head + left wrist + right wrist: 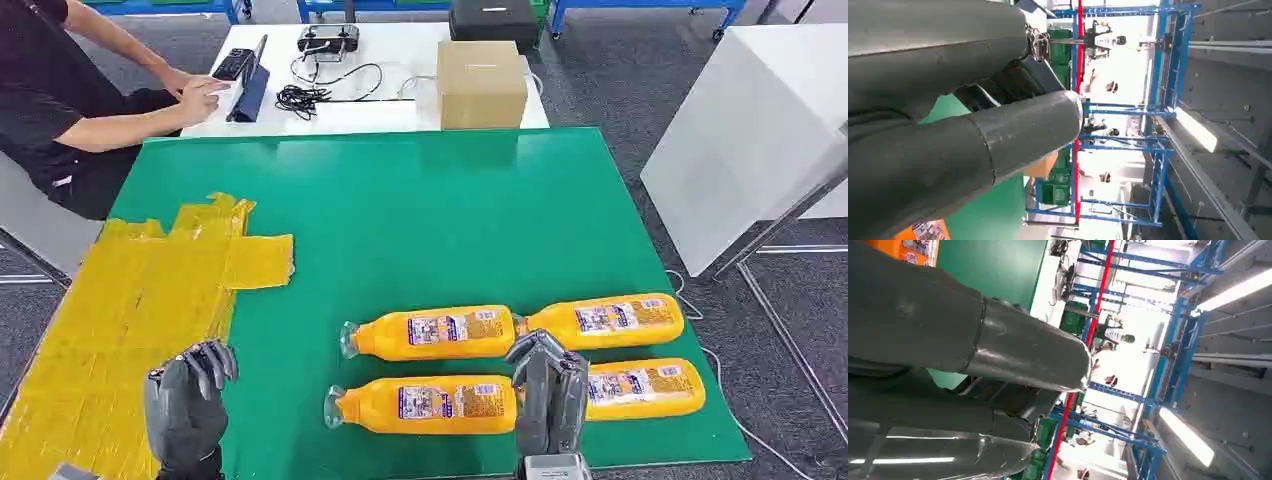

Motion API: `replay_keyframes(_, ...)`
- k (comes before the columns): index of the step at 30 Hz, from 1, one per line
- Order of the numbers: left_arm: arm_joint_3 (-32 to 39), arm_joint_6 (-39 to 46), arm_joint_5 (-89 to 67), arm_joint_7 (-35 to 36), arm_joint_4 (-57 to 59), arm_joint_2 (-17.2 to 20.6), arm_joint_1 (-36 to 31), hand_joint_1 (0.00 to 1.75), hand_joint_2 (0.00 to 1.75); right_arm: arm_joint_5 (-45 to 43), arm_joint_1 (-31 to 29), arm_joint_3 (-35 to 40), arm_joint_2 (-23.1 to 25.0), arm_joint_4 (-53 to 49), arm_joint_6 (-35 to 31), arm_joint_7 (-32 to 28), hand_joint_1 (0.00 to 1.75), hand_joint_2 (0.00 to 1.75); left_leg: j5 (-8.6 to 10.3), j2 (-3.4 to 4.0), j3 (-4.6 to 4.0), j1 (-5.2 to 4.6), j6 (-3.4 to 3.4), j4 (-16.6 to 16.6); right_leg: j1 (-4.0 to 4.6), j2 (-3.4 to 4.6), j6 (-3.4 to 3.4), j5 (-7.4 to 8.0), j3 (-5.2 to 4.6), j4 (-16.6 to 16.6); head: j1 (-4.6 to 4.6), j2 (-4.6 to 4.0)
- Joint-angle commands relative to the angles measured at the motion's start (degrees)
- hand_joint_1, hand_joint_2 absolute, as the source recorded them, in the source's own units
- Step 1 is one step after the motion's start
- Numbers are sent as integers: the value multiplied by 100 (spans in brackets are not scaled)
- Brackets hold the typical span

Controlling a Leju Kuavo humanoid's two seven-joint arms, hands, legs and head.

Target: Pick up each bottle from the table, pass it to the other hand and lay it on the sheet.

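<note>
Head view gives us the green table (420, 220) as landmark: four orange bottles (435, 333) lie on their sides near its front right part, in two rows. Our right hand (548, 390) hovers over the front row, between the two bottles there, fingers loosely curled and holding nothing; it does not touch them. Our left hand (188, 400) hangs above the yellow sheet (130, 300) on the table's left side, fingers curled, empty.
</note>
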Motion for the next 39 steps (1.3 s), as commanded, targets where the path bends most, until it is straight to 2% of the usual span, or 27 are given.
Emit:
replay_keyframes(1,-615,45,-553,-191,974,218,-1400,175,0,-311,-794,-771,-40,1120,1623,-888,175,0,28,-35,0,8,-3,-14,7,-40,4,22,2,-29,-2,0)
replay_keyframes(2,-592,103,-569,-191,979,219,-1373,175,0,-234,-781,-760,4,1086,1655,-888,175,0,19,-16,-7,1,-2,-10,0,-18,2,15,-56,-14,2,0)
replay_keyframes(3,-545,140,-571,-191,995,186,-1303,28,0,-96,-734,-788,105,1070,1663,-888,175,0,23,-8,-9,3,-2,-11,2,-11,2,22,-58,-17,0,0)
replay_keyframes(4,-568,186,-649,-191,947,188,-1232,0,0,103,-693,-762,169,1007,1627,-879,157,0,21,1,-6,2,-2,-12,2,-2,1,23,-54,-16,2,0)
replay_keyframes(5,-518,171,-671,-191,986,153,-1203,0,0,285,-683,-768,235,974,1546,-798,3,0,8,10,7,1,-1,-12,1,8,0,13,-29,-14,0,0)
replay_keyframes(8,-417,186,-612,-191,936,79,-1110,0,0,1174,-739,-573,200,1080,1222,-178,0,0,12,8,2,2,7,-7,4,2,-8,22,5,-13,2,0)
replay_keyframes(20,-324,173,-515,-191,929,45,-1063,0,0,1137,-756,-466,126,1078,1290,-108,0,0,16,8,-14,3,8,-5,4,2,-6,24,-8,-10,0,0)
replay_keyframes(21,-274,105,-408,-191,920,44,-1045,0,0,1248,-780,-364,57,1075,1344,33,0,175,16,13,-12,5,7,-7,5,6,-6,26,-7,-14,0,0)
replay_keyframes(22,-191,90,-394,-191,914,36,-1042,0,0,1401,-861,-158,-110,1112,1630,473,0,175,14,11,-12,1,10,-5,2,6,-6,22,-8,-8,0,0)
replay_keyframes(27,38,-134,-411,-191,1029,-36,-1051,0,0,2207,-1127,392,-523,1432,2080,1307,0,175,14,26,-5,5,6,-11,6,18,-7,29,-1,-18,-2,0)
replay_keyframes(39,292,-104,-374,-191,994,-88,-884,0,0,2351,-977,846,-993,1035,2430,1607,0,175,12,13,-9,4,8,-6,5,6,-6,23,-2,-14,-2,0)
